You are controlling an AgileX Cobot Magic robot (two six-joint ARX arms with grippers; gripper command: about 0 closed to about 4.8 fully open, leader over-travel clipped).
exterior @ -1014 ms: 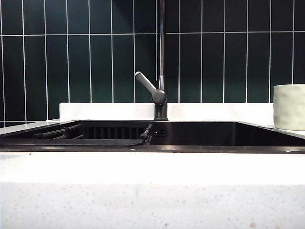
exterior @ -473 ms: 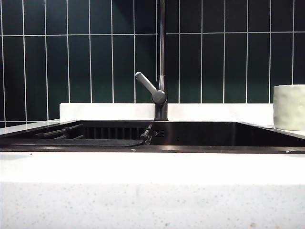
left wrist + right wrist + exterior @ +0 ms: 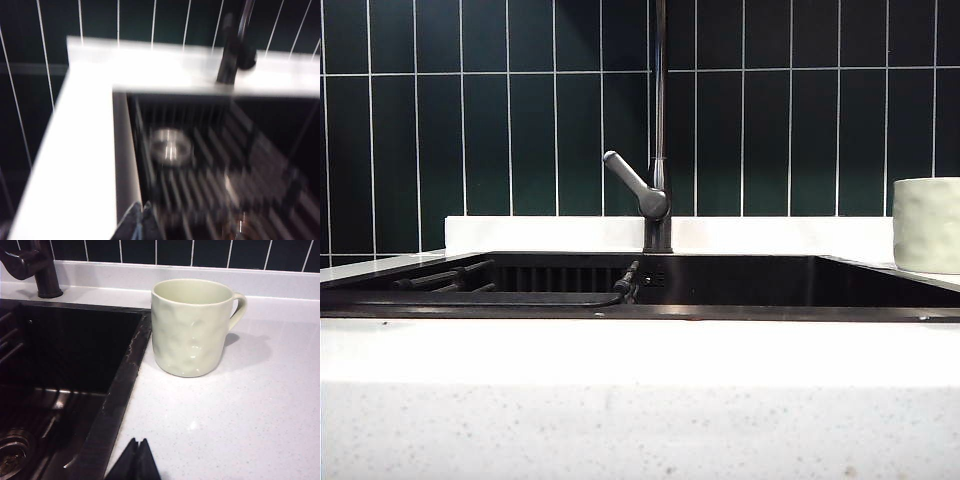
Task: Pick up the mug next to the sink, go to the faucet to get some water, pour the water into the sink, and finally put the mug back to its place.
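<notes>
The cream-white dimpled mug stands upright on the white counter just beside the black sink, handle turned away from the basin; it also shows at the exterior view's right edge as the mug. My right gripper is shut and empty, hovering over the counter near the sink rim, short of the mug. My left gripper is shut and empty above the sink's other rim. The dark faucet rises behind the sink, lever angled left. Neither gripper shows in the exterior view.
A dark ribbed rack and a metal drain lie in the basin. Dark green tiles back the white speckled countertop. The left wrist view is blurred.
</notes>
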